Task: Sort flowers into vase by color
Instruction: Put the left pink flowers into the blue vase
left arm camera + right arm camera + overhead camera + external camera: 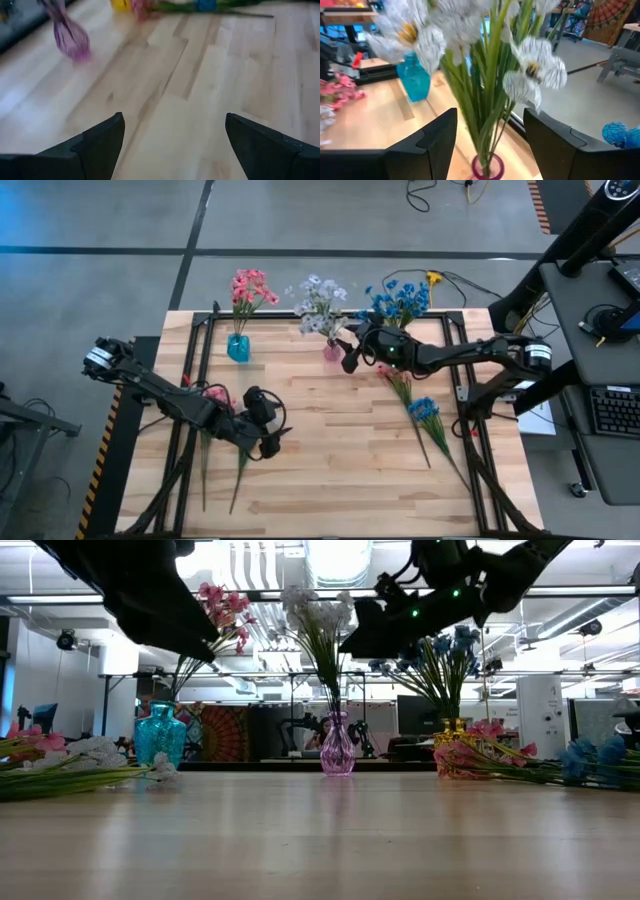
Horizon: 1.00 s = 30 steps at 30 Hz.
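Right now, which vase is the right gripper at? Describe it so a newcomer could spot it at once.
Look along the far edge of the wooden table, where three vases stand in a row. It is the middle one, the pink-purple glass vase holding pale white flowers; its neighbours are a teal vase with pink flowers and a yellow vase with blue.

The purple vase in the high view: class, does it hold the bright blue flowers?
No. The purple vase holds the pale lavender-white flowers, while the bright blue flowers stand farther right along the table's back edge.

R gripper [349,358] beside purple vase [332,351]; L gripper [270,442] mid-table; loose flowers [415,412] right.
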Each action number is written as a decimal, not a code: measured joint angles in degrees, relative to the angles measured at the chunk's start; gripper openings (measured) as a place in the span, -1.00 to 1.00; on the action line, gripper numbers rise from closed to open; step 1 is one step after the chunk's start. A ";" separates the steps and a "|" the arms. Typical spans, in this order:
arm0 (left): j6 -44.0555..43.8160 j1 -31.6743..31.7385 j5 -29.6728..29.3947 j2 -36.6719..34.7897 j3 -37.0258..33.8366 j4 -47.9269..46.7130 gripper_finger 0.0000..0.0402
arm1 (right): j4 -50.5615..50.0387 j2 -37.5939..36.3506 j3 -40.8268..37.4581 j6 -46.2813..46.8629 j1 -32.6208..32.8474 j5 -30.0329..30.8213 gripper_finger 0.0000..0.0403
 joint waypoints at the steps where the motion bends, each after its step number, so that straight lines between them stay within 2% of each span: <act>1: -2.12 0.00 0.95 0.00 0.86 -2.61 0.63 | -0.84 -0.59 0.00 0.15 0.20 -0.02 0.10; 5: -14.55 0.00 5.30 0.00 5.44 -17.31 0.63 | -4.67 -2.80 0.00 0.57 1.14 0.00 0.10; 9: -27.65 -0.43 12.68 0.04 9.00 -29.83 0.63 | -8.71 -5.11 0.00 1.09 2.02 0.01 0.10; 15: -40.26 -1.46 20.55 0.25 10.01 -36.18 0.63 | -13.11 -8.17 0.00 2.01 3.61 -0.01 0.10; 25: -48.12 -3.15 33.23 0.28 10.01 -41.84 0.63 | -15.65 -10.79 0.00 0.90 4.90 -0.01 0.10; 30: -56.50 -4.76 39.31 0.57 10.01 -50.26 0.63 | -16.50 -11.03 0.00 0.92 4.90 -0.01 0.10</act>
